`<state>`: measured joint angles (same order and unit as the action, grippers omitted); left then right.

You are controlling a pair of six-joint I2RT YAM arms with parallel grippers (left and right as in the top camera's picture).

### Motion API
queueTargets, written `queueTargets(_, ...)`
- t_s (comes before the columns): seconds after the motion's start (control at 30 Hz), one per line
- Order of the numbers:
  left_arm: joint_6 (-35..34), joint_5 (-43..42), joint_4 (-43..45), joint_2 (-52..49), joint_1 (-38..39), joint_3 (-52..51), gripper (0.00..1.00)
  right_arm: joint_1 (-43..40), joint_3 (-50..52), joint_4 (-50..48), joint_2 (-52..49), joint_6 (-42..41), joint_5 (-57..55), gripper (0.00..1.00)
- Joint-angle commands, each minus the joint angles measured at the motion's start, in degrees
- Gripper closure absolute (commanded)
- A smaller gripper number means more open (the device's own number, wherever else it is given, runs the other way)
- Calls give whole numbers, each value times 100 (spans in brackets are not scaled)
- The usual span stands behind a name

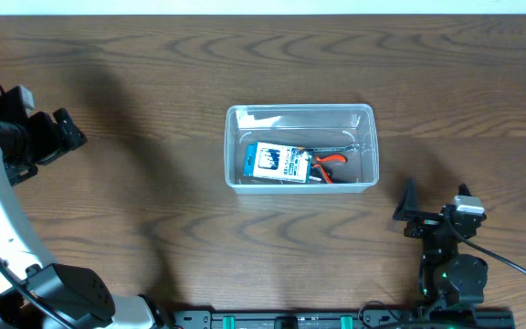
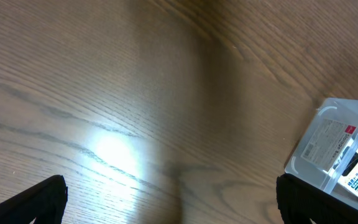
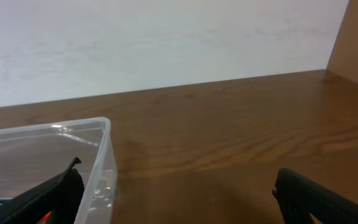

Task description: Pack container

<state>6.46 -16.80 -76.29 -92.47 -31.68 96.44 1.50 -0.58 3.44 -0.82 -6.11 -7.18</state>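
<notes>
Dark wood-grain table (image 1: 153,82), pale wall (image 3: 166,37) only in the right wrist view, clear rectangular plastic container (image 1: 299,109) mid-table, left gripper (image 2: 169,198) and right gripper (image 3: 179,182) both spread wide.

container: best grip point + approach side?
Probably the short right wall of the container, pinched at its thick rim, coming straight down with one finger inside and one outside. The wall stands upright and thin and the top is open. The blue and white box and orange-handled pliers lie toward the middle, so that end looks free. The right end effector is open and nearest.
</notes>
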Motion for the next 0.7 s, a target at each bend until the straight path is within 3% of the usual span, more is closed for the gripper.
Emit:
queueTargets(0.0,81,-55,-15,-4,-17,11,2,-22,28,22,50,186,162,1)
queueTargets(0.67,81,-55,-15,-4,-17,11,2,356,28,20,50,-262,186,1)
